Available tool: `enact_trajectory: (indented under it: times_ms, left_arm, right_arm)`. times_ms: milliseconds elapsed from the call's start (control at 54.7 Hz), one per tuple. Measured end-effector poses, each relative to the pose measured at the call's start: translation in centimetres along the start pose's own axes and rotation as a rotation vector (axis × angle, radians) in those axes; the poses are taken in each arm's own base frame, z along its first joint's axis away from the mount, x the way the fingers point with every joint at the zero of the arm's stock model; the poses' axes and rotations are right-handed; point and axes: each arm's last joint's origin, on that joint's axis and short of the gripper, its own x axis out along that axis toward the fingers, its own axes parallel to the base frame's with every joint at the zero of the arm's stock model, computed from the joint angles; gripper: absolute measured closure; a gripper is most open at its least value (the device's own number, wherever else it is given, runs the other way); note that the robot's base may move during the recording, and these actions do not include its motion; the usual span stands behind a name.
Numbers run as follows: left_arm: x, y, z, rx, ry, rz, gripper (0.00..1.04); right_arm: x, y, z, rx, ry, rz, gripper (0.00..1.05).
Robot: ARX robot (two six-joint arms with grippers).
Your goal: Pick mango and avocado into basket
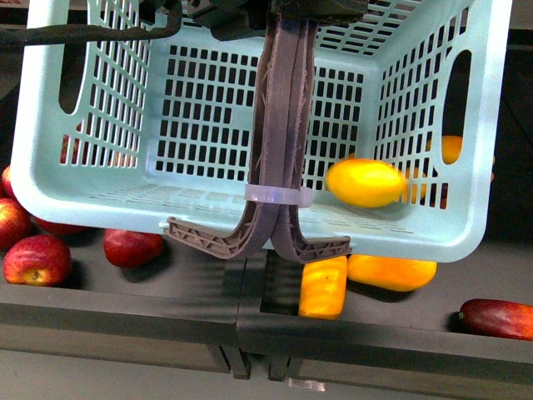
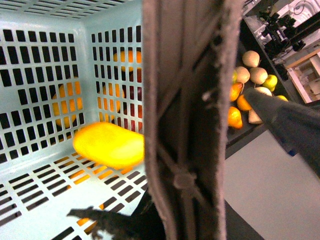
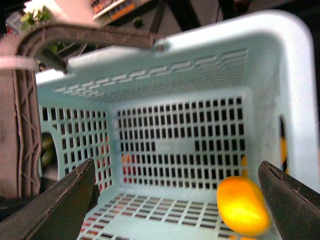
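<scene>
One light turquoise rectangular plastic basket [image 1: 75, 192], lattice-slotted, fills the front view. Its two ribbed brown-grey swing handles [image 1: 283, 125] stand together. The right gripper [image 3: 176, 167] gapes wide and empty; the left gripper [image 2: 165, 155] grips the basket's handles. One smooth oblong yellow-orange mango [image 1: 365, 182] lies on the basket floor by the right wall, long axis left to right. One white tie [image 1: 279, 196] binds the handles.

text | we read none in any view | basket [image 1: 100, 198] and mango [image 1: 365, 182] carry no legible label, brand or number | background shelf strip [image 3: 112, 6] too blurred
</scene>
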Motion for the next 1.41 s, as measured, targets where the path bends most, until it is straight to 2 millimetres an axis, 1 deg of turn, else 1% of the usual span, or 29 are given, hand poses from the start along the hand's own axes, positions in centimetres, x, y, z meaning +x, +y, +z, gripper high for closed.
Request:
enact_trajectory:
  times_ms: [73,110,165,201,219,274,329,402,457,1262,1408]
  left_arm:
    - [0.0,0.0,0.0,0.002,0.000,0.002,0.99]
    - [0.0,0.1,0.0,0.001,-0.002,0.006,0.99]
    - [0.0,0.1,0.0,0.003,-0.003,0.008,0.99]
    - [0.0,0.1,0.0,0.002,-0.003,0.008,0.99]
    - [0.0,0.1,0.0,0.000,-0.003,0.008,0.99]
    - [0.0,0.1,0.0,-0.001,-0.003,0.008,0.99]
    - [0.0,0.1,0.0,0.000,-0.002,0.007,0.99]
    - [0.0,0.1,0.0,0.000,-0.001,0.003,0.99]
    - [0.0,0.1,0.0,0.000,-0.001,0.003,0.99]
    - [0.1,-0.3,-0.1,0.003,0.010,-0.023,0.99]
    - [0.0,0.0,0.0,0.002,-0.001,0.007,0.99]
  right_arm:
    - [-0.8,-0.1,0.9,-0.049,-0.071,-0.030,0.09]
    - [-1.5,-0.2,1.8,-0.083,-0.127,-0.060,0.09]
    - [-3.5,-0.8,3.1,-0.137,-0.238,-0.142,0.09]
    - [-4.6,-1.1,3.3,-0.153,-0.270,-0.177,0.09]
    - [-5.4,-1.2,3.1,-0.167,-0.281,-0.197,0.09]
    - [-6.8,-1.6,2.3,-0.191,-0.291,-0.245,0.09]
    - [-7.7,-2.0,1.3,-0.202,-0.284,-0.302,0.09]
    - [-8.5,-2.5,0.1,-0.214,-0.264,-0.358,0.09]
    - [-8.7,-2.6,-0.2,-0.218,-0.263,-0.365,0.09]
    - [-8.8,-2.4,-0.1,-0.229,-0.268,-0.360,0.09]
    - [-8.8,-2.4,-0.2,-0.230,-0.267,-0.362,0.09]
